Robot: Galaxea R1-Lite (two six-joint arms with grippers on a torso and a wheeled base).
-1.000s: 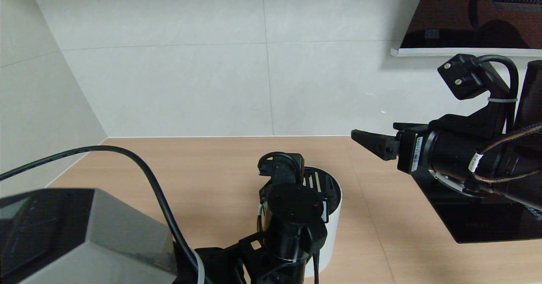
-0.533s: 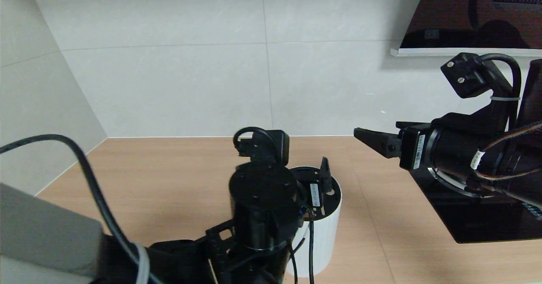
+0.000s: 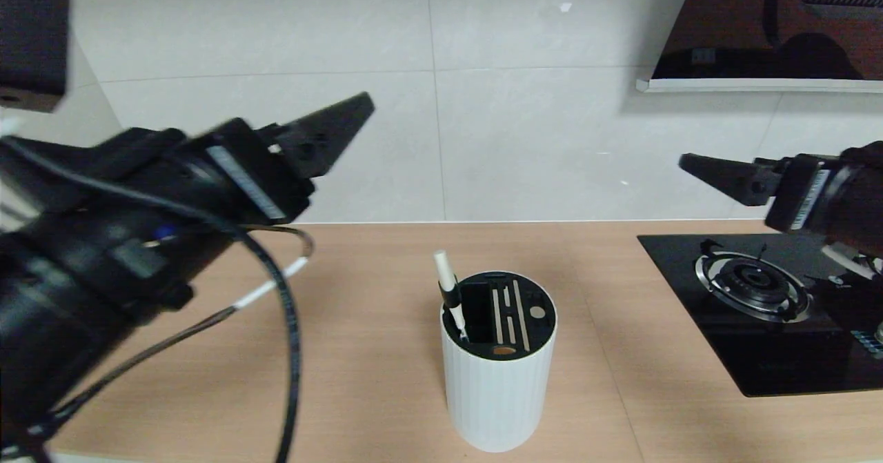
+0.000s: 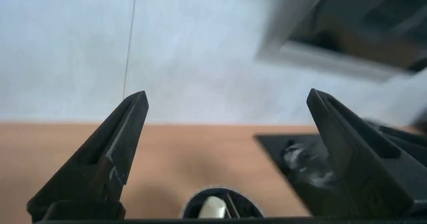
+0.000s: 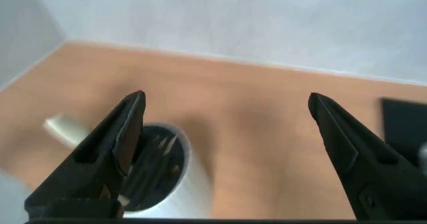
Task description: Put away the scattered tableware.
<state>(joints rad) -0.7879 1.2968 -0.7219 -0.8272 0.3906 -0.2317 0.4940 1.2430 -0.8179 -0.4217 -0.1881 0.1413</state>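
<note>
Left gripper [image 4: 227, 101] lifted off the holder [image 3: 498, 394]; it and the right gripper [image 5: 227, 99] stood spread, empty. Dangling cable [image 3: 294, 352] might have snagged the leaning utensil [image 3: 448, 287].

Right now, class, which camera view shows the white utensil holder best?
The head view: the utensil holder stands whole on the counter, its slotted top and ribbed wall both clear. The left wrist view catches only a sliver of the utensil holder top; the right wrist view shows the utensil holder cut off at the edge.
</note>
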